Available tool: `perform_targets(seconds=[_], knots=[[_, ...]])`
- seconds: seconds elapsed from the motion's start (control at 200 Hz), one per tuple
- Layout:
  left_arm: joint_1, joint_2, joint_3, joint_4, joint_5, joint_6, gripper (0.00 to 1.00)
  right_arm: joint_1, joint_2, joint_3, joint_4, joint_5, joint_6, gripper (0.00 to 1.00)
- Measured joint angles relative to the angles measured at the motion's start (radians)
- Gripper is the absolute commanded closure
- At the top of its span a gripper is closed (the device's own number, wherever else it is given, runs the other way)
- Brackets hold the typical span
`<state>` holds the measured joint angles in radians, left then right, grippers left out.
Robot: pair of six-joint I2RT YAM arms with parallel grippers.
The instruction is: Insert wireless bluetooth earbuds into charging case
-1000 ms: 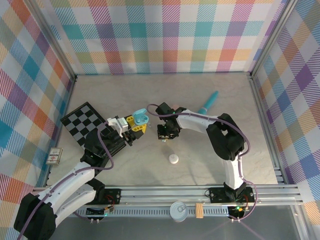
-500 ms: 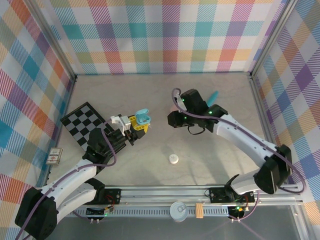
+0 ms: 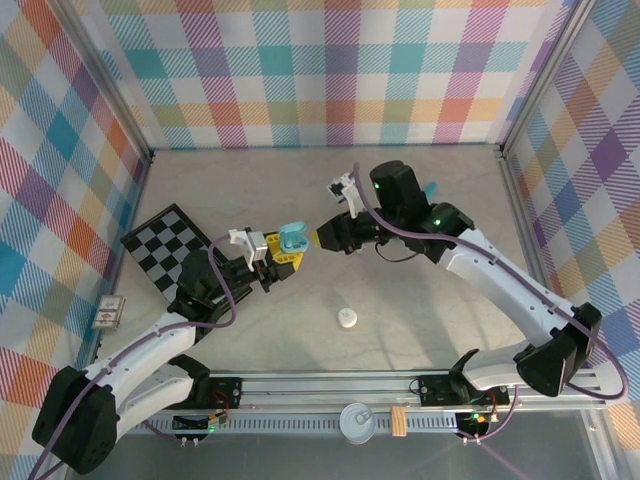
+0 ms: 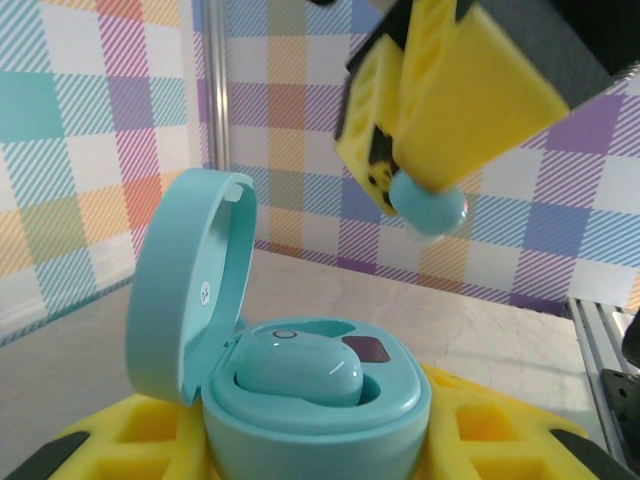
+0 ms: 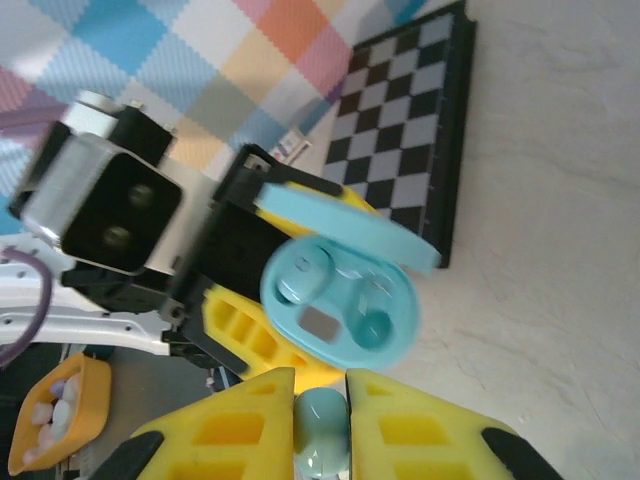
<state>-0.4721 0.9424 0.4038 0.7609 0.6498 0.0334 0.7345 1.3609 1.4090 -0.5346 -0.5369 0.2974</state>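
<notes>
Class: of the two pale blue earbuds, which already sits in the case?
The earbud lying in the open case; the second earbud is pinched in the right tool.

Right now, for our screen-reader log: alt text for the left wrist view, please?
An open teal charging case, one earbud seated and one slot empty, sits in the left gripper; above it the right gripper holds a second teal earbud.

Pastel plaid walls [image 3: 330, 70] rise beyond the right claw [image 3: 320, 238] and to either side of it. Beneath it spreads a pale marbled tabletop [image 3: 250, 190], evenly lit; aluminium rails [image 3: 400, 384] edge the table on the claw's near side.
</notes>
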Motion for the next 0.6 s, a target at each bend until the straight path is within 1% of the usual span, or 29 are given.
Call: perform_targets(seconds=[0.265, 0.6], knots=[[0.0, 0.019, 0.013, 0.008, 0.057, -0.031, 0.79, 0.019, 0.068, 0.046, 0.024, -0.045, -0.023, 0.82], [0.0, 0.019, 0.014, 0.045, 0.067, -0.067, 0.8, 0.019, 0.084, 0.046, 0.024, -0.048, -0.029, 0.83]])
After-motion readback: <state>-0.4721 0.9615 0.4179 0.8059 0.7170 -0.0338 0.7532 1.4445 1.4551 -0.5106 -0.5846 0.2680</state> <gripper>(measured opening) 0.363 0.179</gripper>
